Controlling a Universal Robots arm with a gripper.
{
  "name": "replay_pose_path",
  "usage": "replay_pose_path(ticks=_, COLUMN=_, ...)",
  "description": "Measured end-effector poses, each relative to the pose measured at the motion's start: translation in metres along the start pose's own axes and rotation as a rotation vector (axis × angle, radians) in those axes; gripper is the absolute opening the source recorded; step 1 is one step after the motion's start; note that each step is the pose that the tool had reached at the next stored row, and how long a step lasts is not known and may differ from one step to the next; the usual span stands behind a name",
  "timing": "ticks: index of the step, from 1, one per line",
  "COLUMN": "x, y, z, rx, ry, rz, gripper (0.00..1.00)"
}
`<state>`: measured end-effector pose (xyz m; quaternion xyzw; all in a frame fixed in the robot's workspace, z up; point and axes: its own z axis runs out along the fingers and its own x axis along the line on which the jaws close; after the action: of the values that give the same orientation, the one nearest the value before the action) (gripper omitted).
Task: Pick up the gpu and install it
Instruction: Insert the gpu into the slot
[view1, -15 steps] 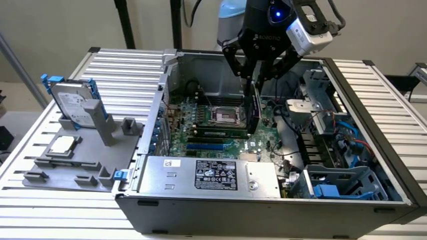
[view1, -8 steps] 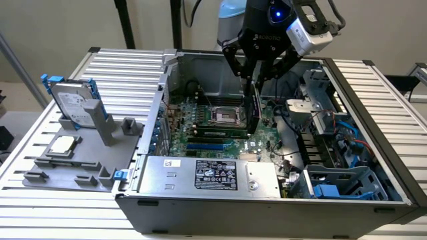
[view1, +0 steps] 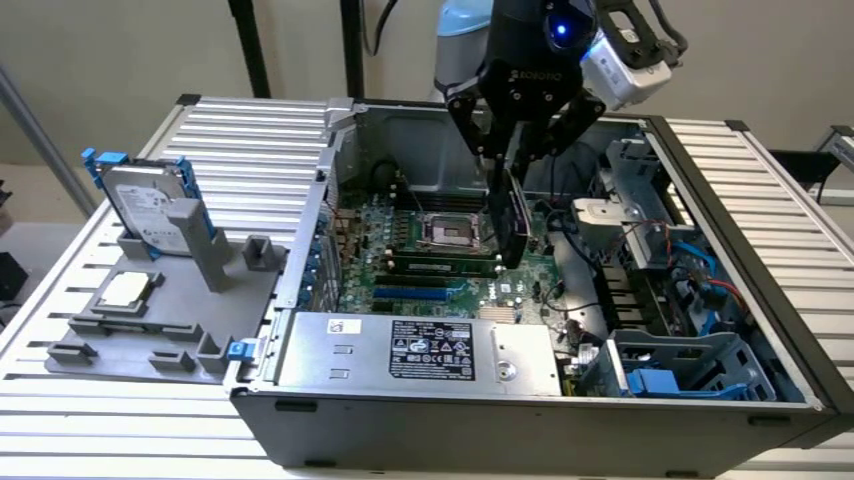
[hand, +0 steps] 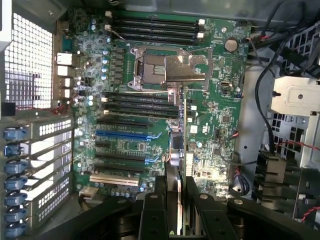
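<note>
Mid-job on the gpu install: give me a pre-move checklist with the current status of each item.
1. Grip: ok, the gripper is shut on the gpu, which hangs on end.
2. Position: ok, the card is inside the case, over the motherboard.
3. Seated in a slot: not ok, its long edge sits in no slot.
4. Slot access: ok, the blue slot is unoccupied.
5. Lower end clear of the board: cannot tell.
6. Cabling: ok, the black cables lie apart from the card.
</note>
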<state>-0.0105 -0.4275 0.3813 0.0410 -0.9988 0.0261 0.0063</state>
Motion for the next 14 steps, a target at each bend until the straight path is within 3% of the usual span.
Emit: replay_pose_path(ticks=14, x=0.0000, y=0.0001, z=0.0028, rx=-0.0008, ry=-0.0133, rz=-0.255, gripper=0.27)
